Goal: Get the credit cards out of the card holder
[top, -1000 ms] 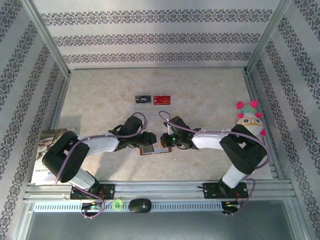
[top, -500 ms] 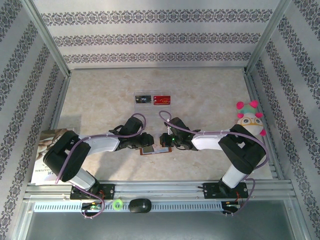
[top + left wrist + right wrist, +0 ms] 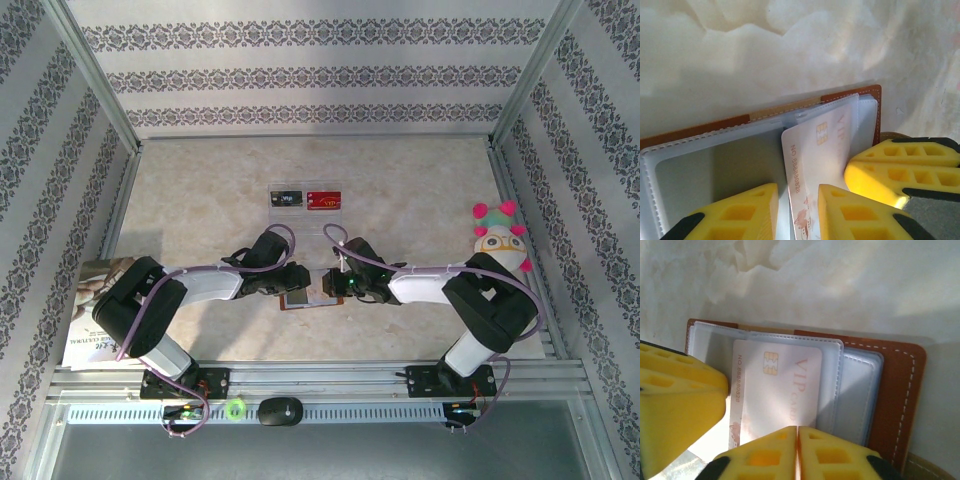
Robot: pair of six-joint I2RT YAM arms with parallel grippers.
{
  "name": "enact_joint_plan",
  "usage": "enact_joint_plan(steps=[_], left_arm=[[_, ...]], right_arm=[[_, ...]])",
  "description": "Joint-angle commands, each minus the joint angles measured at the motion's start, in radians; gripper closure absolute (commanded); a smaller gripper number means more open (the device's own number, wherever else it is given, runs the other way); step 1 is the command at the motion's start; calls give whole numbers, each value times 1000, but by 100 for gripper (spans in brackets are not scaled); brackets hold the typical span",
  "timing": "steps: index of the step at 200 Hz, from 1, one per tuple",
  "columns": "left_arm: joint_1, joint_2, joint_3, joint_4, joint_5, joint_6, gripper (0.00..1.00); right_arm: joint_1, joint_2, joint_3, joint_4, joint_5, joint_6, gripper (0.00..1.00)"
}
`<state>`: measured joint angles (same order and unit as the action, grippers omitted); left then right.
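Observation:
The brown card holder (image 3: 300, 298) lies open on the table between both grippers; its brown rim (image 3: 850, 96) and stitched cover (image 3: 900, 390) show close up. A pale VIP card (image 3: 825, 145) with a chip sticks partly out of a clear sleeve (image 3: 785, 390). My left gripper (image 3: 797, 212) stands open, with the card's edge in the gap between its fingers (image 3: 290, 287). My right gripper (image 3: 798, 452) is shut, its tips over the card's near edge and the sleeve (image 3: 332, 285). A red card (image 3: 323, 199) and a black card (image 3: 287, 198) lie farther back on the table.
A plush toy (image 3: 498, 240) stands at the right edge of the table. A booklet (image 3: 85, 320) lies at the near left. A black oval object (image 3: 280, 410) and a green ring (image 3: 236, 408) sit on the front rail.
The right wrist has edged slightly right and nearer. The left gripper has stayed at the holder.

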<state>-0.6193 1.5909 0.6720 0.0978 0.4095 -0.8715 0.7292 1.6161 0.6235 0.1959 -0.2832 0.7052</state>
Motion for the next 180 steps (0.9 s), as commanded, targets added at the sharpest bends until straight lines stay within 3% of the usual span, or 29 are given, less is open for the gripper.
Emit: enact_joint_plan(steps=[1, 99, 136, 180], left_arm=[[7, 5, 19, 21, -6, 14, 72], [7, -22, 49, -19, 7, 34, 72], [-1, -49, 64, -36, 17, 31, 72], [-35, -14, 81, -32, 23, 19, 71]], right_arm=[[13, -10, -11, -142, -2, -51, 78], [4, -165, 51, -273, 55, -118, 75], [-3, -204, 64, -348, 109, -146, 84], [-7, -112, 56, -306, 72, -158, 92]])
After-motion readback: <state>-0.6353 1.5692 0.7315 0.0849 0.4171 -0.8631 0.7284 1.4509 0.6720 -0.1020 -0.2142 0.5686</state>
